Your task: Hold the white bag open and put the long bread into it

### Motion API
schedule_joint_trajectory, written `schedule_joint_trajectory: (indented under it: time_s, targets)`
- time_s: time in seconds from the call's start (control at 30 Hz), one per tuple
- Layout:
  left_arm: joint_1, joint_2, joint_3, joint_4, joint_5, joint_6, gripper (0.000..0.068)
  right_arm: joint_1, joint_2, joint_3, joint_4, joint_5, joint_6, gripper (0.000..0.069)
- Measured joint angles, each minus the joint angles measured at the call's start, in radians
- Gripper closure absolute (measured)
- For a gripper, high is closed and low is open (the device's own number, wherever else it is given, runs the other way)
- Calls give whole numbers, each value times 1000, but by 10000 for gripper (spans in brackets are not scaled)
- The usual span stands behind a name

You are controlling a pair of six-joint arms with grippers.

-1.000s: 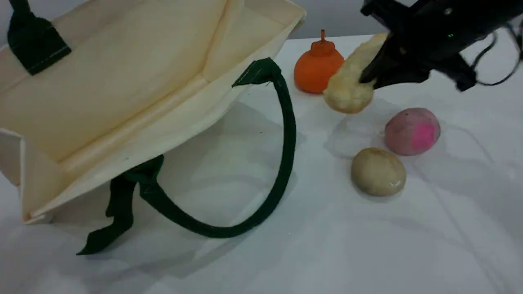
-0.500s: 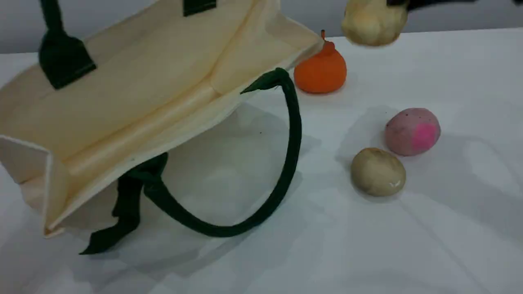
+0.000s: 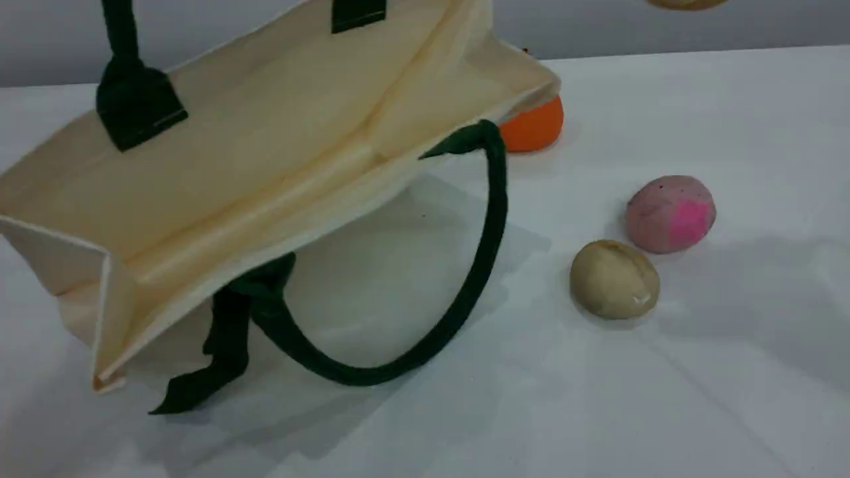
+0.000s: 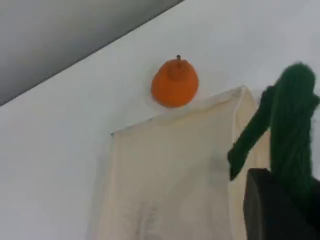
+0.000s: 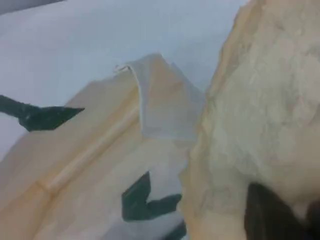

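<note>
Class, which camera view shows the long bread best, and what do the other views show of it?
The right wrist view: the long bread fills its right side, crusty surface plain, the white bag beyond it. The scene view catches only a sliver at its top edge. The left wrist view shows none of it.

looks like a robot lab or test bench to me. it's a plain white table (image 3: 664,398) with a flat grey wall (image 3: 631,26) right behind it, all evenly lit. the food sits straight on the bare tabletop and looks like squishy props more than real stuff: an orange fruit (image 3: 536,127), a pink bun (image 3: 671,214), a beige bun (image 3: 614,279). a big white bag (image 3: 265,153) is in there with them, so it reads like a staged demo.
</note>
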Motion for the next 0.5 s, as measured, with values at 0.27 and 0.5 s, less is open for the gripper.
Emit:
schedule_joint_trajectory:
  time_s: [0.27,0.5]
  targets:
    - [0,1,-31,-23,-13,0,587,-8,-70,0,-24,90,-1,650]
    - [0,38,-31,-27,-21,4,587,-8,-117,0,-15,169,-16,650]
